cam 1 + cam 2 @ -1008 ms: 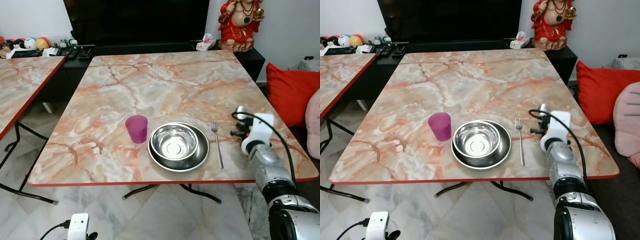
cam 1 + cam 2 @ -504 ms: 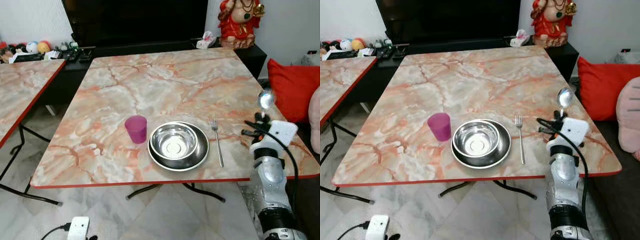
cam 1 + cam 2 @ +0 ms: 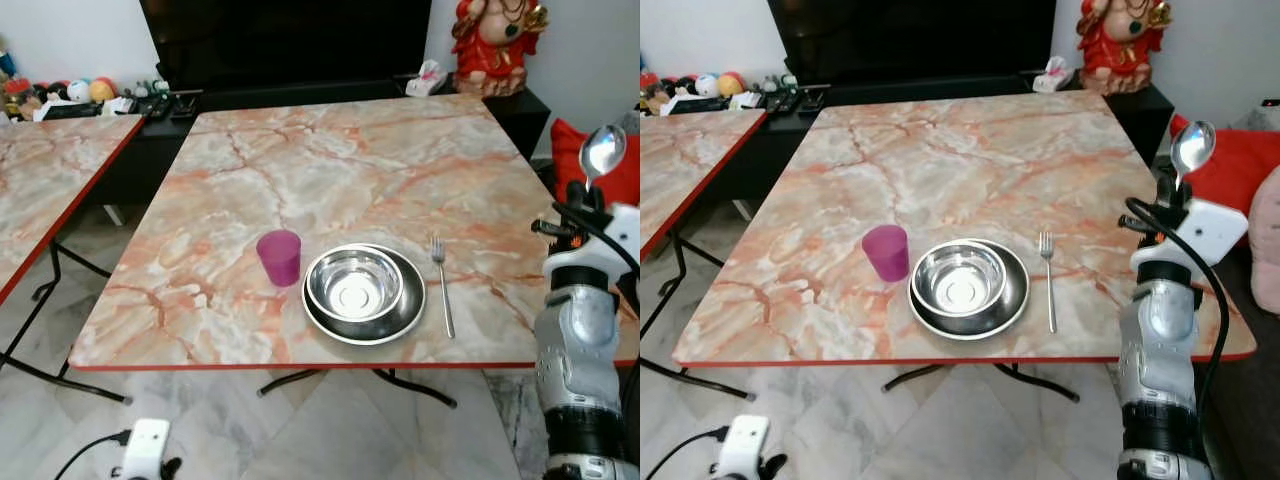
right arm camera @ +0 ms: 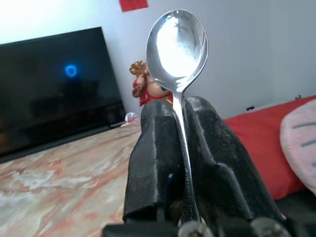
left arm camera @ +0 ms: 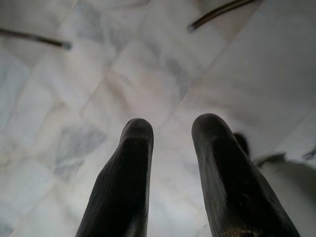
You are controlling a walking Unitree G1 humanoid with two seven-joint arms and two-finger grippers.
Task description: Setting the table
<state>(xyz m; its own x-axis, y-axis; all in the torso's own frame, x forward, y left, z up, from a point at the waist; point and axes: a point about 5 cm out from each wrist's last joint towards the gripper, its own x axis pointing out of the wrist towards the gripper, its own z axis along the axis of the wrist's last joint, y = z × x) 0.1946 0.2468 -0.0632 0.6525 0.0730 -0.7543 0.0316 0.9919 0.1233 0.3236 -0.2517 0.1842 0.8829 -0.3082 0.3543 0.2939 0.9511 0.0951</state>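
**One spoon held nearly level beside the set table**

One steel bowl (image 3: 353,285) sits inside a wider steel plate (image 3: 408,310) near the front edge of the marble-patterned table (image 3: 330,170); the bowl holds nothing. Just to its left stands a purple cup (image 3: 279,257), upright, and its contents cannot be made out. A fork (image 3: 441,285) lies just right of the plate, tines pointing away from the robot.

The right gripper (image 4: 181,116) is raised off the table's right edge, its two black fingers pressed together on the handle of a spoon (image 3: 1191,148), whose bowl points forward and slightly up. The left gripper (image 5: 173,133) hangs low over the pale tiled floor (image 3: 330,430), fingers slightly apart and holding nothing.

Most of the tabletop behind the setting lies bare. A second marble table (image 3: 50,170) stands to the left, with a gap of floor between. Beyond are a dark television (image 3: 290,40) on a low black cabinet (image 3: 300,97), a red figurine (image 3: 498,45), and a red cushion (image 3: 1230,160) to the right.
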